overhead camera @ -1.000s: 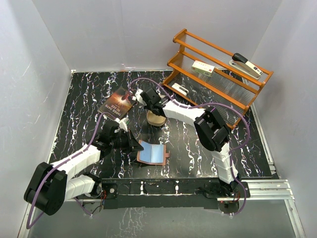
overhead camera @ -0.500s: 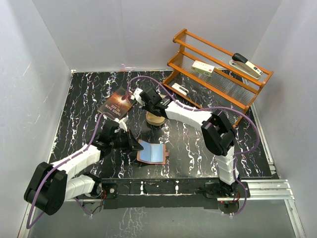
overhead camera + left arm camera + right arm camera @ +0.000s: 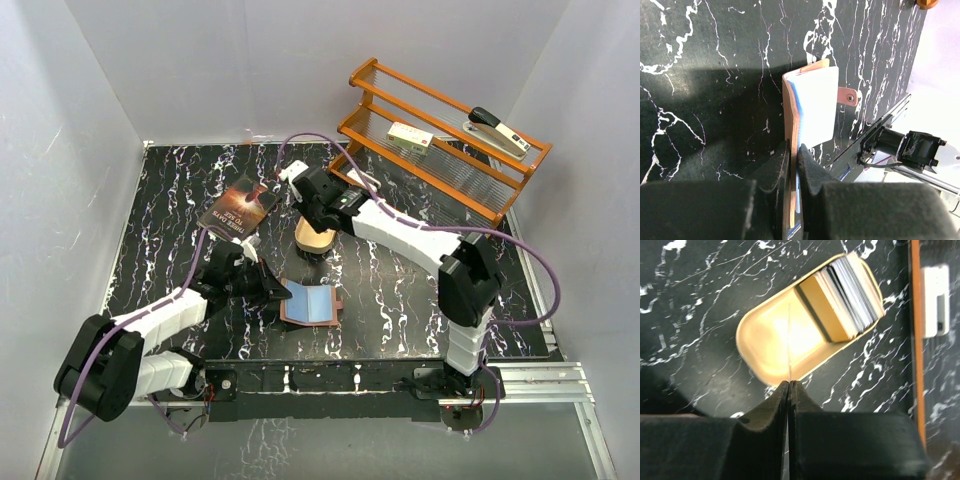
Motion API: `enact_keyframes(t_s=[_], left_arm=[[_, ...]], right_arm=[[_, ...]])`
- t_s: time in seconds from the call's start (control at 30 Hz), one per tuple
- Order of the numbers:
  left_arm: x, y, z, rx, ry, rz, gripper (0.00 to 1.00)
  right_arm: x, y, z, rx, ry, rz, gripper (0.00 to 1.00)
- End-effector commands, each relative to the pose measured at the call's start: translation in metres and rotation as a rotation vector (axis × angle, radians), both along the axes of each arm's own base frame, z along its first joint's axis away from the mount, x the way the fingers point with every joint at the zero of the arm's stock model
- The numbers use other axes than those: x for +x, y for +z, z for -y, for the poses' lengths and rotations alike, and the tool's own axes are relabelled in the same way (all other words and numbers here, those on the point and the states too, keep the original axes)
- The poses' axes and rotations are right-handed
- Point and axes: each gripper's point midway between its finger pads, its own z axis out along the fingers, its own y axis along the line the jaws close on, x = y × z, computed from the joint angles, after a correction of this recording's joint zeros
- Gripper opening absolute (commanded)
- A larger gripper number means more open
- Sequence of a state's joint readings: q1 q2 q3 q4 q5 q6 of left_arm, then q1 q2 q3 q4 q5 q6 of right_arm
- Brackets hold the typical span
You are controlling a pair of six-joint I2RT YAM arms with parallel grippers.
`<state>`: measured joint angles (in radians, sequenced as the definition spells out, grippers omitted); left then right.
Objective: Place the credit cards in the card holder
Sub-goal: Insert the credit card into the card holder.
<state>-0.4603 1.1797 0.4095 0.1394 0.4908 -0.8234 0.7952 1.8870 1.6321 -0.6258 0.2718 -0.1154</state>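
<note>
Seen edge-on only from the right wrist, a thin plastic card (image 3: 789, 340) is pinched by the right gripper (image 3: 789, 384); the reddish-brown leather wallet (image 3: 815, 102) is clamped by the left gripper (image 3: 793, 150).

Left hand (image 3: 793, 151) pinching card holder (image 3: 789, 105) edge, snap tab (image 3: 848, 95) sticking out, marble table (image 3: 715, 50)

Bare desk (image 3: 400, 300) lay open on the right, between the card holder (image 3: 310, 304) and the orange rack (image 3: 440, 150) along the back right edge. The right arm (image 3: 410, 232) stretched across above the middle, while the tin (image 3: 316, 241) and the book (image 3: 238, 208) crowded the back centre.
</note>
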Motion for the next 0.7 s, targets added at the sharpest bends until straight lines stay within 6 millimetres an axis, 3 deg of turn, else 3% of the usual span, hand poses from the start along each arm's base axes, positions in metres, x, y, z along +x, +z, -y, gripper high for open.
enact_keyframes(t_s=[0.0, 0.27, 0.4, 0.53, 0.67], left_arm=[[0.008, 0.006, 0.006, -0.041, 0.019, 0.015, 0.00], [0.011, 0.000, 0.006, -0.042, 0.040, 0.013, 0.01], [0.011, -0.004, 0.006, -0.040, 0.044, 0.001, 0.02], [0.011, -0.008, 0.003, -0.014, 0.047, -0.006, 0.09], [0.008, -0.011, -0.002, 0.019, 0.053, 0.001, 0.18]], right_arm=[[-0.038, 0.041, -0.004, 0.252, -0.101, -0.100, 0.00], [-0.103, 0.035, 0.003, 0.456, -0.114, -0.289, 0.00], [-0.141, 0.030, -0.012, 0.615, -0.088, -0.457, 0.00], [-0.167, 0.008, -0.012, 0.706, -0.153, -0.593, 0.00], [-0.177, -0.018, -0.004, 0.691, -0.202, -0.643, 0.00]])
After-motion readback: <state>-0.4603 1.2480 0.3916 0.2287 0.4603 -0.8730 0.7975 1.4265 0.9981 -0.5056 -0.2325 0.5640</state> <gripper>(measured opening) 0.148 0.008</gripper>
